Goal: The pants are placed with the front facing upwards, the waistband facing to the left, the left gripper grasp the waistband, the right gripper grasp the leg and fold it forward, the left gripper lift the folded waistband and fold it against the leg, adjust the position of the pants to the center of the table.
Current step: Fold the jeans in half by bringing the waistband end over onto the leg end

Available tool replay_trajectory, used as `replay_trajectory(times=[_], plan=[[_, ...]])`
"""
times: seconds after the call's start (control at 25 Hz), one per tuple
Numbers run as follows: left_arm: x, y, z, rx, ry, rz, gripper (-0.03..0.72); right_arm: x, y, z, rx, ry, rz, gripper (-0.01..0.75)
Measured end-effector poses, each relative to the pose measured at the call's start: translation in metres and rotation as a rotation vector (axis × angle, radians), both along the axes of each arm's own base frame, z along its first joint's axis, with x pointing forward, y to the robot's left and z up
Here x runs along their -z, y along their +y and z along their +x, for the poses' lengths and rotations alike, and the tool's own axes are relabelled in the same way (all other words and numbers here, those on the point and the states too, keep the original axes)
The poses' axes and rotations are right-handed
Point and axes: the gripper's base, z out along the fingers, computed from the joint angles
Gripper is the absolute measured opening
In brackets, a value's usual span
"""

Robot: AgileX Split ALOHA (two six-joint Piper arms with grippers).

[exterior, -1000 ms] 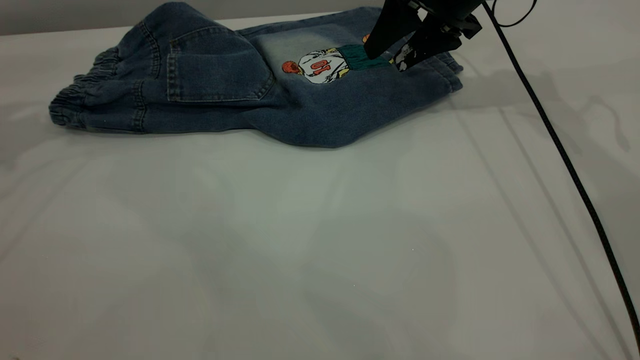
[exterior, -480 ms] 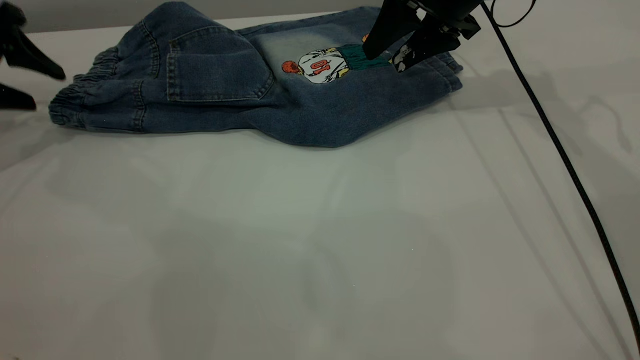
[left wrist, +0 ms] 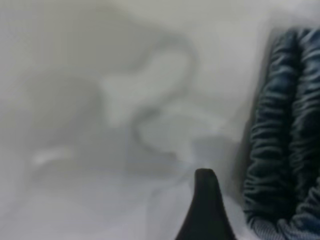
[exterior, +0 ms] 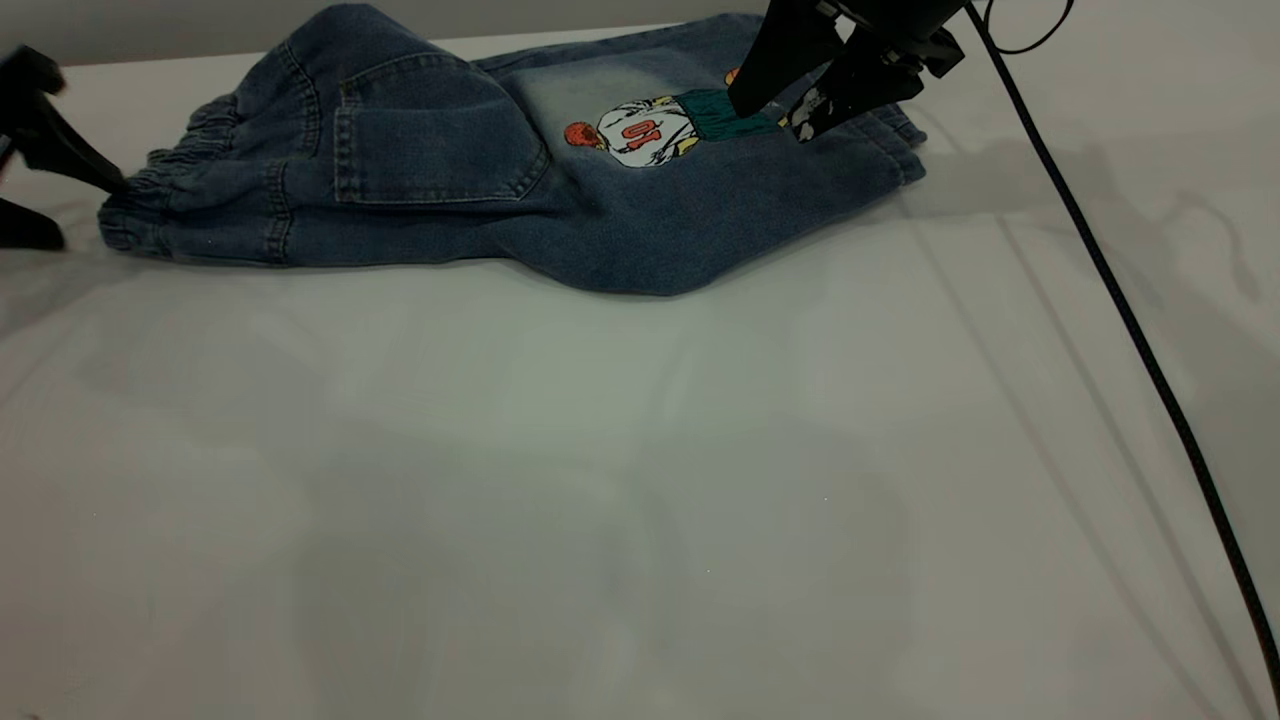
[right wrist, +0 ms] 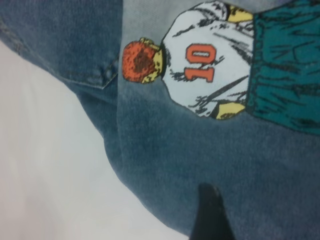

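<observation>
pants (exterior: 480, 170): folded lengthwise, far side of table (exterior: 640, 500), long axis left-right, waistband (exterior: 150, 195) pointing left | done: first fold; left: waistband-to-leg fold, centring | left gripper (exterior: 40, 195): jaws spread, empty, at waistband | right gripper (exterior: 790, 95): jaws parted, empty, over leg (exterior: 760, 170)

Exterior view looks low across the table (exterior: 640, 480); both wrist views hover close over the pants (exterior: 450, 170).
</observation>
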Motion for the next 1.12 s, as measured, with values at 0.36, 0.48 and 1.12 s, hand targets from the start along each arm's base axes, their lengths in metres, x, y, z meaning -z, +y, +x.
replay_trajectory(times=[0.36, 0.48, 1.12], plan=[[0.015, -0.04, 0.016, 0.065, -0.049, -0.039, 0.483, 0.0, 0.0, -0.002, -0.014, 0.014, 0.006, 0.411], [0.014, -0.044, 0.018, 0.063, -0.078, -0.07, 0.428, 0.0, 0.0, -0.002, -0.015, 0.014, 0.006, 0.411], [-0.06, -0.048, 0.021, 0.182, -0.249, -0.029, 0.07, -0.002, 0.017, 0.002, 0.034, -0.04, 0.021, 0.411]])
